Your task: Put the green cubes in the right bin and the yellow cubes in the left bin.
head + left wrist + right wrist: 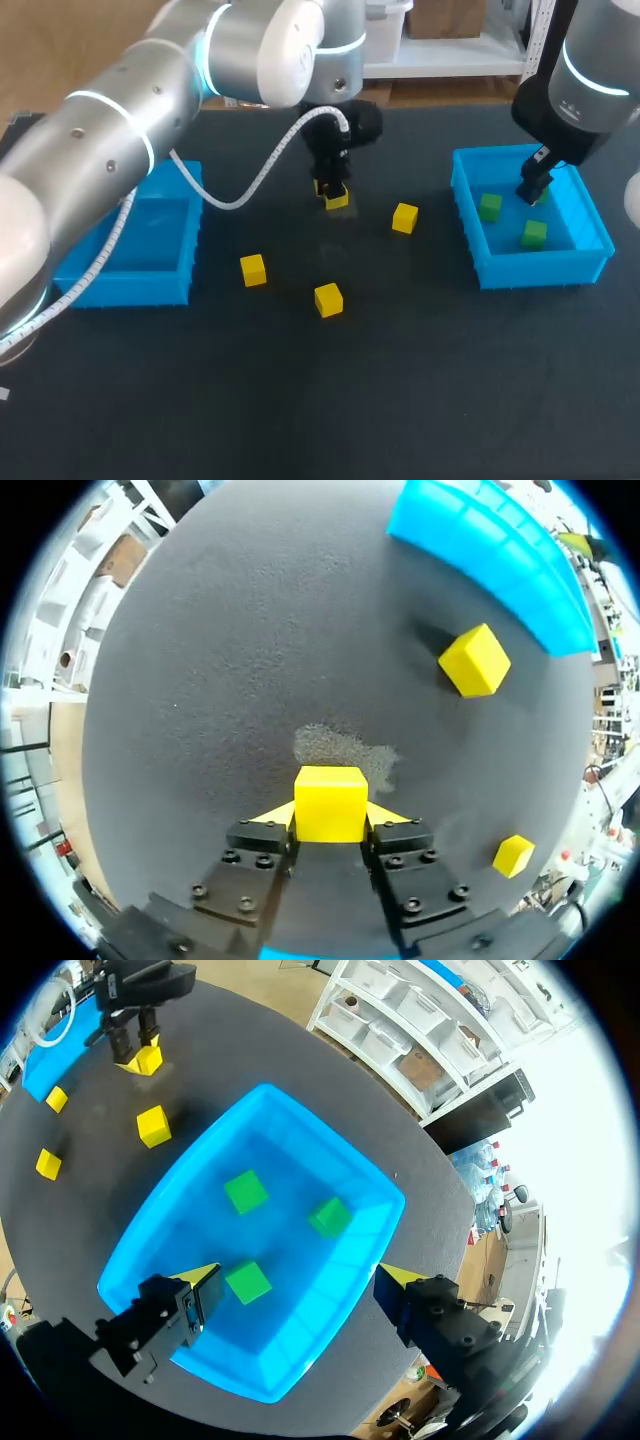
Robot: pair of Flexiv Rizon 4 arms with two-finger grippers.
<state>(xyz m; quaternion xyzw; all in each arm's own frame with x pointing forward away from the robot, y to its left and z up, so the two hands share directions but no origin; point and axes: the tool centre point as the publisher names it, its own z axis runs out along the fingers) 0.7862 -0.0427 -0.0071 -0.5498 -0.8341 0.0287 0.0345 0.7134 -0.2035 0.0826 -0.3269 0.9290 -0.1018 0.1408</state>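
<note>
Silver-grey arms (120,135) with glowing cyan rings (207,62), a white coiled cable (262,170), black screw-studded fingers (258,858) tipped yellow.

A dark tabletop (420,400) carries everything here. It is nearly black, with a fine, grainy, matte surface like a mat or felt, and the shade is even from the far edge to the near one. A little back from the middle, toward the far edge, lies a small pale patch (345,748), greyish and ragged in outline. Whether it is wear or dust cannot be told.
</note>
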